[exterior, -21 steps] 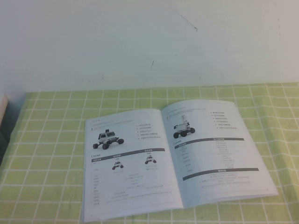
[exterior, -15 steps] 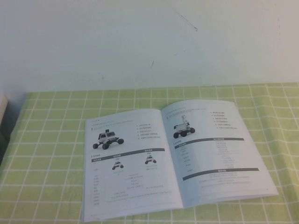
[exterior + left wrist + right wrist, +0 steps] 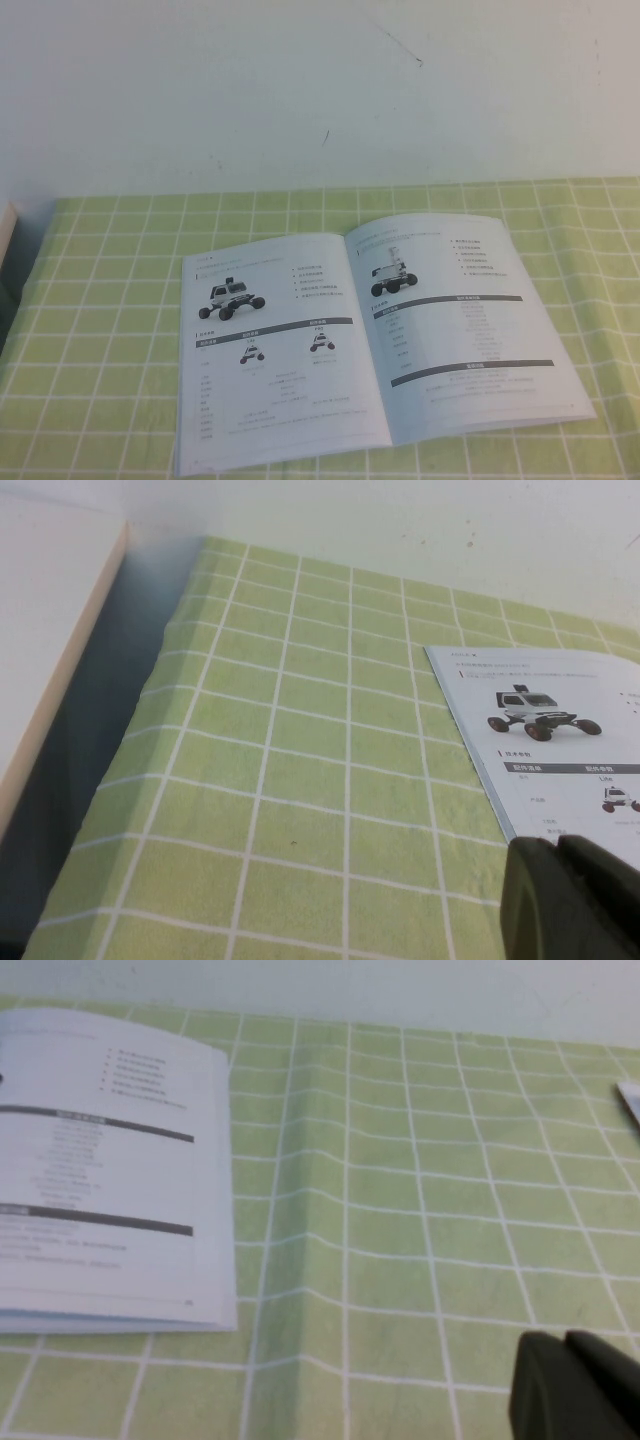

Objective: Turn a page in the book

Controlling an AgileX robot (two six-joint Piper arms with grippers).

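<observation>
The book [image 3: 370, 340] lies open and flat on the green checked cloth, near the table's front. Its right-hand page [image 3: 460, 330] shows one robot photo, bullets and two dark bars. The left-hand sheet carries a big-wheeled robot photo. Neither arm appears in the high view. In the left wrist view my left gripper [image 3: 557, 842] is shut and empty, hovering by the book's [image 3: 560, 750] left edge. In the right wrist view my right gripper [image 3: 563, 1338] is shut on nothing, over bare cloth, well clear of the book's [image 3: 110, 1180] right edge.
The green checked tablecloth [image 3: 100, 330] covers the table up to a white wall at the back. A pale board [image 3: 50, 630] stands off the table's left side. A small white edge [image 3: 630, 1100] shows at the far right.
</observation>
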